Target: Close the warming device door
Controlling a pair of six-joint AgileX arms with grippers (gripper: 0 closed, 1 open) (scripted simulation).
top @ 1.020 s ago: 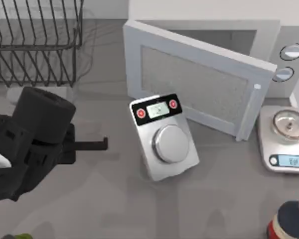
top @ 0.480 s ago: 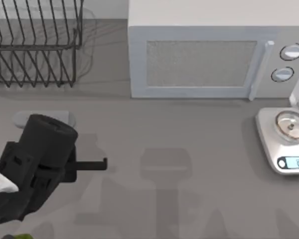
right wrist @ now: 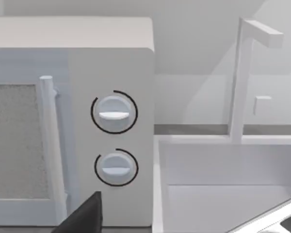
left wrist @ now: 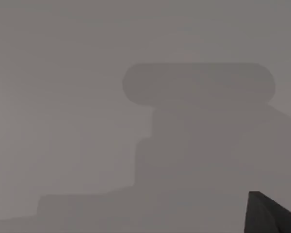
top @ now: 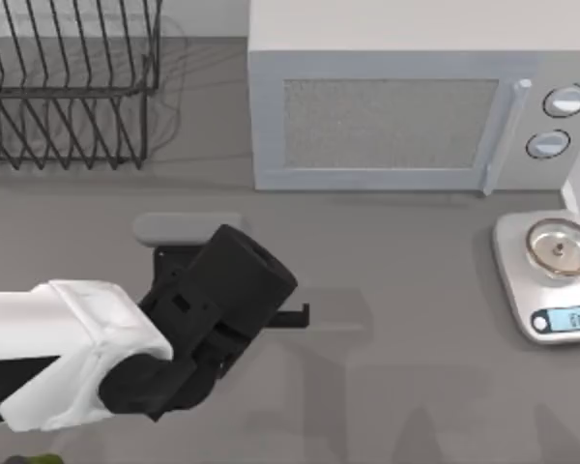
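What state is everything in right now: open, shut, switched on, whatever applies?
door: shut flush against the microwave.
knobs: both pointers horizontal.
kitchen scales: display lit, small round thing on the pan.
wire rack: upright.
left gripper: above bare table, before the microwave.

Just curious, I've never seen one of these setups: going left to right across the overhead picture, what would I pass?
Wire dish rack → the left arm's tool → microwave door → door handle → two knobs → silver kitchen scale.
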